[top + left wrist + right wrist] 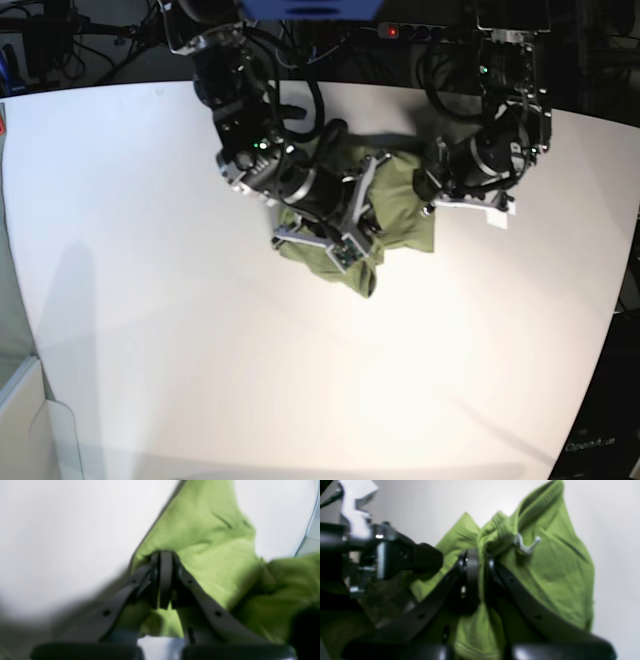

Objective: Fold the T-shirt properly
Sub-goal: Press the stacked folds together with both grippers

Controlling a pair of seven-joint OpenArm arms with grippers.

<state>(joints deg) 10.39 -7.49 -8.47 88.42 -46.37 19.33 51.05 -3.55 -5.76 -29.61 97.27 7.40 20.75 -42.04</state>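
The olive-green T-shirt lies bunched in a heap between the two arms at the back middle of the white table. In the left wrist view my left gripper is shut on a fold of the T-shirt, which trails away over the table. My right gripper is shut on a gathered part of the T-shirt beside the ribbed collar and a small white tag. In the base view the left gripper and right gripper are close together on the cloth.
The left arm's dark body sits close beside the right gripper. Cables and a power strip run behind the table's far edge. The table's curved right edge drops off to dark floor.
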